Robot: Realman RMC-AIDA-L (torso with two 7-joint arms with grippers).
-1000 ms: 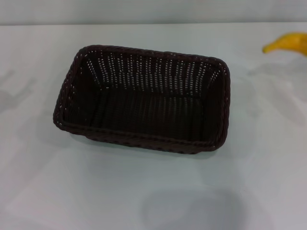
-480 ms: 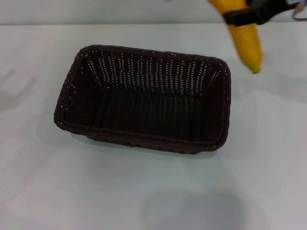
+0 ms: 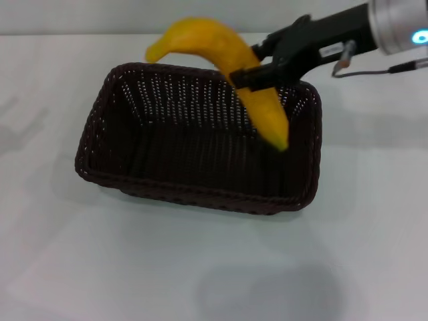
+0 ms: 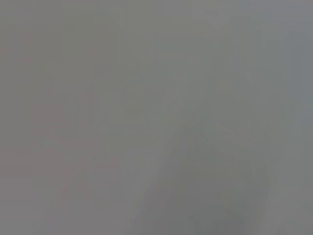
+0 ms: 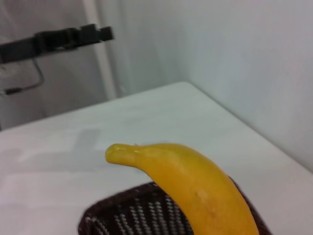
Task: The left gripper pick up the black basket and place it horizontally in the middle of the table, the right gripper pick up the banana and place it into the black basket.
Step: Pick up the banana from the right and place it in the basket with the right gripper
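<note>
**Banana hanging over the basket now**

So the banana [image 3: 221, 53] is up in the air, held above the far side of the black basket [image 3: 200, 194]. It's 1 smooth, curved, ripe yellow piece, its rounded end out past the basket's far rim and its other end dipping down over the inside near the right wall. In the right wrist view the same banana [image 5: 195, 186] has that waxy, slightly speckled skin, with a bit of the basket's weave [image 5: 132, 215] under it.

The right gripper [image 3: 257, 67] has its thin black fingers clamped across the middle of the banana, with the rounded silver-grey housing trailing off to the upper right and a thin cable hanging by it.

The basket is a big dark brown-black wicker-looking rectangle, braided rim, openwork sides you can see light through, sitting lengthwise in the middle of the plain white table [image 3: 200, 267].

Compared with half a second ago, the banana was up at the top right corner, off to the side of the basket; now it's swung in over it. The basket hasn't budged.

Left gripper is at the upper left of the right wrist view; its wrist view is just flat grey.
</note>
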